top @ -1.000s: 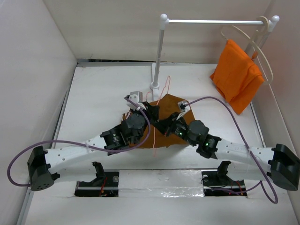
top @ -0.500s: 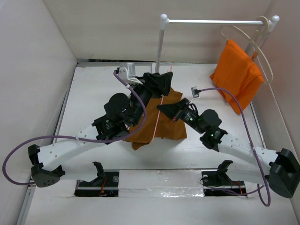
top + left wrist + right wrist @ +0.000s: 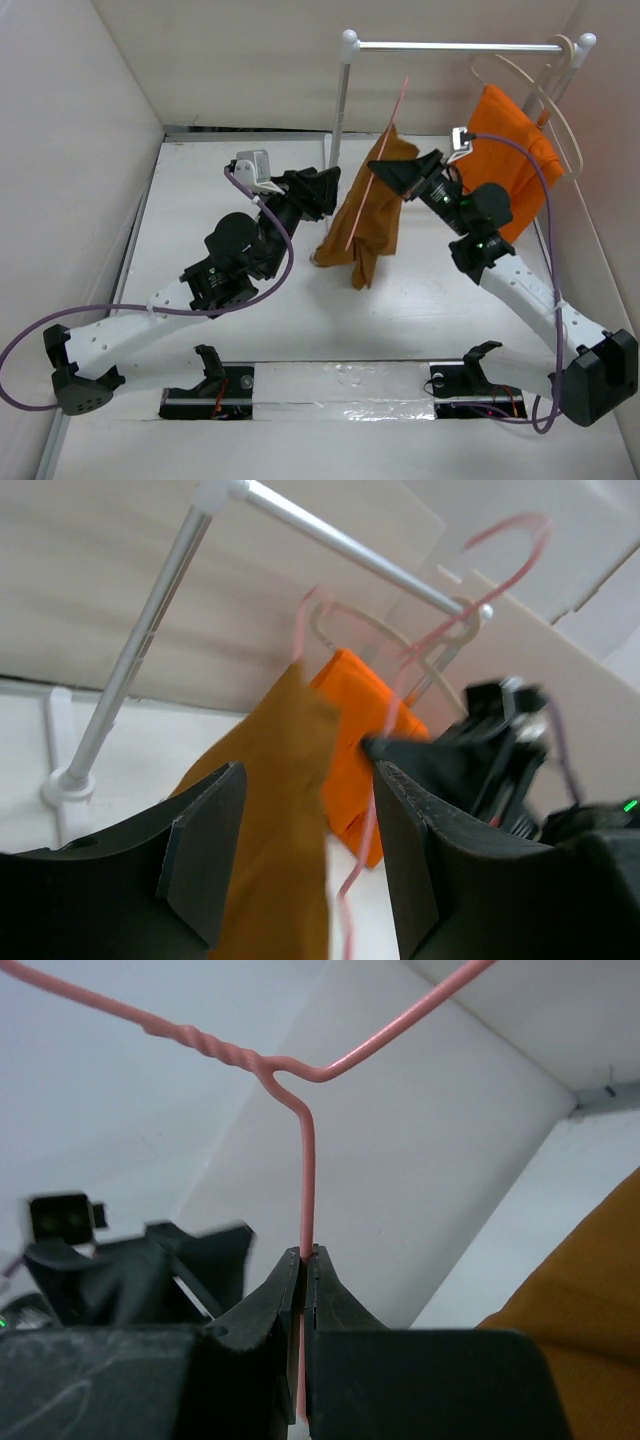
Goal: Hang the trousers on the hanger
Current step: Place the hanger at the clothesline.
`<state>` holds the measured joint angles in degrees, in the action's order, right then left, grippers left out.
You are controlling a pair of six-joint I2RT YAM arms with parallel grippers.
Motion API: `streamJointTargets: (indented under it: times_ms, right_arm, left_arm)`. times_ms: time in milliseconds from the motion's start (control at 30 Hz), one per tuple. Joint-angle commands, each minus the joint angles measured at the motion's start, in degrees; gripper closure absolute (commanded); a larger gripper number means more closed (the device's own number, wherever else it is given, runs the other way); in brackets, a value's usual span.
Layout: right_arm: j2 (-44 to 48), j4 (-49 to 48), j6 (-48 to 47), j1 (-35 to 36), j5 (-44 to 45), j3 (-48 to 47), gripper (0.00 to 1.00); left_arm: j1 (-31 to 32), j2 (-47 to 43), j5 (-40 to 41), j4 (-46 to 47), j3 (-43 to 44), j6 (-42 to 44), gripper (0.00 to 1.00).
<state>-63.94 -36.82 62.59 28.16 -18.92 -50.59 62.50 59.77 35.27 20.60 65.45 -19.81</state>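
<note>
The ochre-brown trousers (image 3: 372, 215) hang folded over the thin pink hanger (image 3: 385, 145), lifted off the table in front of the rack. My right gripper (image 3: 405, 180) is shut on the hanger's wire just below its twisted neck (image 3: 308, 1160), jaws pinched together (image 3: 307, 1260). My left gripper (image 3: 325, 190) is open and empty just left of the trousers, apart from them. In the left wrist view the trousers (image 3: 280, 810) and hanger (image 3: 400, 680) show between my spread fingers (image 3: 205, 850). A corner of the trousers (image 3: 590, 1310) shows in the right wrist view.
A white clothes rack stands at the back, with an upright pole (image 3: 340, 110) and a rail (image 3: 450, 45). A cream hanger (image 3: 545, 90) on the rail's right end carries a bright orange garment (image 3: 505, 160). White walls close in on both sides.
Both arms have risen from the table and moved back. The hanger and trousers went up and right towards the rail. The left gripper now stands open beside the cloth.
</note>
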Motion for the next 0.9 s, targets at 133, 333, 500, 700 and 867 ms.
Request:
streamJointTargets:
  times_ms: [133,333,500,700,867]
  right_arm:
    - [-5.0,-4.8,-1.3,-8.5,-6.9,-14.4,1.0]
    - [-12.0,-2.6,-1.7,-12.7,-10.0,-22.0,1.0]
    - [-18.8,-0.7,-1.9,-15.2,-12.4,-28.8,1.0]
    - [-23.5,1.4,-1.9,-18.8,-13.6,-33.8,1.0]
    - [-27.6,2.2,-1.6,-21.5,-14.1,-35.7,1.0]
  left_arm:
    - [-0.3,-7.6,2.0,0.4,-10.5,-2.8,0.5]
    - [-0.3,-13.1,1.6,-1.5,-16.9,-5.2,0.5]
    - [-0.3,-14.5,0.2,-3.0,-21.1,-7.6,0.5]
    - [-0.3,-13.7,0.2,-4.6,-24.9,-9.8,0.49]
    - [-0.3,-13.4,-0.3,-3.8,-26.3,-10.6,0.49]
